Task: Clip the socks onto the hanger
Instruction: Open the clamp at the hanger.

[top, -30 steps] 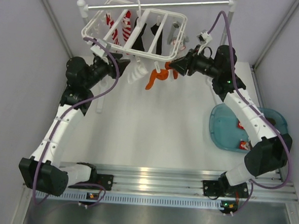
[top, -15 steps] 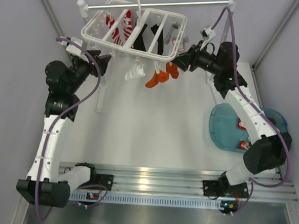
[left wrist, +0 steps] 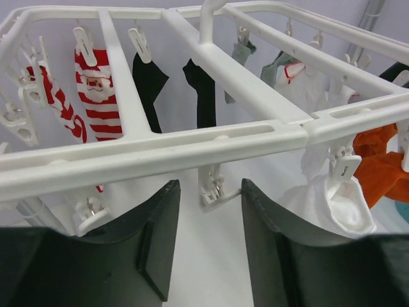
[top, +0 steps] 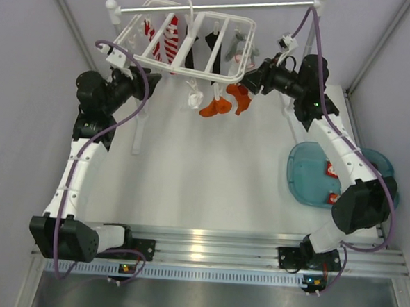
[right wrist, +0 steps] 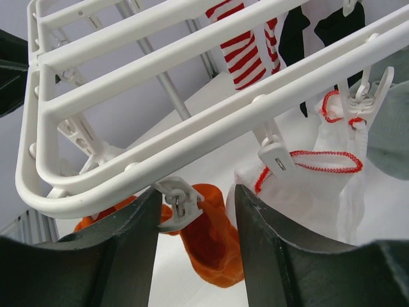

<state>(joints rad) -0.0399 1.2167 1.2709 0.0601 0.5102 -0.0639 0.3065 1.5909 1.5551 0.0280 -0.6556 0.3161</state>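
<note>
The white hanger (top: 162, 62) hangs from the rail. Red-and-white striped (top: 172, 37), black (top: 213, 43) and grey (top: 238, 48) socks hang inside it. A white sock (top: 193, 97) and an orange sock (top: 218, 105) hang from its near bar. My left gripper (top: 149, 77) is open and empty below the near bar (left wrist: 192, 150), with a bare clip (left wrist: 217, 192) between its fingers. The white sock (left wrist: 345, 204) hangs to its right. My right gripper (top: 248, 79) is open at the hanger's right corner. Its fingers flank a clip (right wrist: 179, 201) that holds the orange sock (right wrist: 214, 246).
The silver rail (top: 221, 7) sits on white posts, one standing behind the left arm (top: 138, 132). A blue tray (top: 308, 177) with more socks lies at the right. A white sock with red trim (right wrist: 313, 185) hangs beside the right gripper. Walls close in on both sides.
My left gripper drew back left from the white sock, then returned under the hanger's near bar. My right gripper shifted slightly up and right at the corner. The orange sock hangs free.
</note>
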